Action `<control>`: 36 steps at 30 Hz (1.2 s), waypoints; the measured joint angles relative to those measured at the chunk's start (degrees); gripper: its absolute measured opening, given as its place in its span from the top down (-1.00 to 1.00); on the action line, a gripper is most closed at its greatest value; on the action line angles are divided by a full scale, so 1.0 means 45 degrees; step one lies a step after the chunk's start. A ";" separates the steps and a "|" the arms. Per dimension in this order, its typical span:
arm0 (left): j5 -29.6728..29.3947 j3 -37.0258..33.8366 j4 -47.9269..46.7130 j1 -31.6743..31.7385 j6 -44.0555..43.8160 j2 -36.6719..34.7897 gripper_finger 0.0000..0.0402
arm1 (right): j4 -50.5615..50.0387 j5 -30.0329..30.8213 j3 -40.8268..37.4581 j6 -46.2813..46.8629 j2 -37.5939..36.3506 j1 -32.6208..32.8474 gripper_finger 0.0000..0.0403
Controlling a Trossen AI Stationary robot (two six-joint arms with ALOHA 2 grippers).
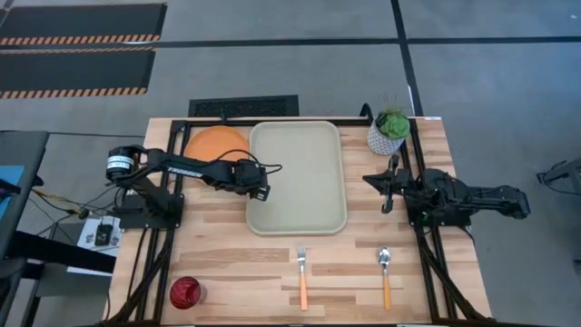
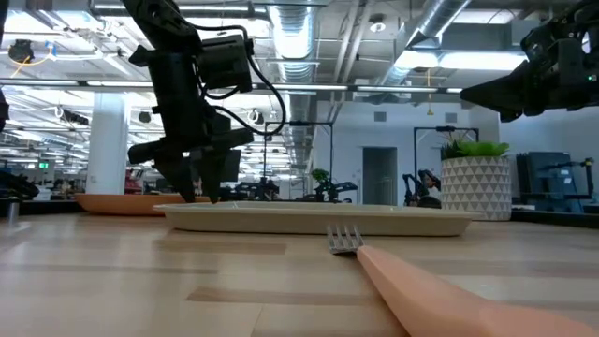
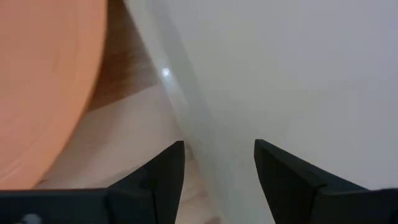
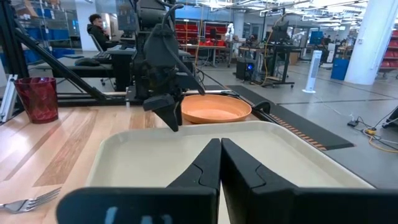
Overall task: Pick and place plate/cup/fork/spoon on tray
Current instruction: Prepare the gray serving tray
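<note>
Left gripper [image 1: 263,186] poised over the left rim of the tray [image 1: 298,218], fingers spread and empty.

The plate [image 1: 216,142] is seen flat on the table, just beside the tray's far left corner; being round, it has no long axis. The next grasp is judged to be the tray: its left rim should be straddled by the parted fingers and pinched. The fork [image 1: 302,274] and spoon [image 1: 385,275] are laid near the table's front edge, long axes running front to back, heads toward the tray. The cup [image 1: 185,292] is stood at the front left. The right gripper [image 1: 387,184] is parked right of the tray, fingers pressed together, nothing held.
</note>
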 joint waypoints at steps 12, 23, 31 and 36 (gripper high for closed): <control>0.0242 -0.0019 0.0388 0.0198 0.0089 0.0437 0.10 | 0.0002 0.0005 -0.0003 0.0003 0.0000 0.0000 0.84; 0.0548 0.0029 0.1125 0.0467 0.0719 0.1262 0.20 | 0.0002 0.0005 0.0000 0.0000 0.0000 0.0000 0.84; 0.0111 0.0006 0.1402 0.0486 0.1002 0.1186 0.60 | 0.0002 0.0005 0.0002 0.0000 0.0000 0.0000 0.84; -0.0099 0.0005 0.1499 0.0696 0.1062 0.1117 0.73 | 0.0002 0.0010 0.0002 0.0001 0.0000 0.0000 0.84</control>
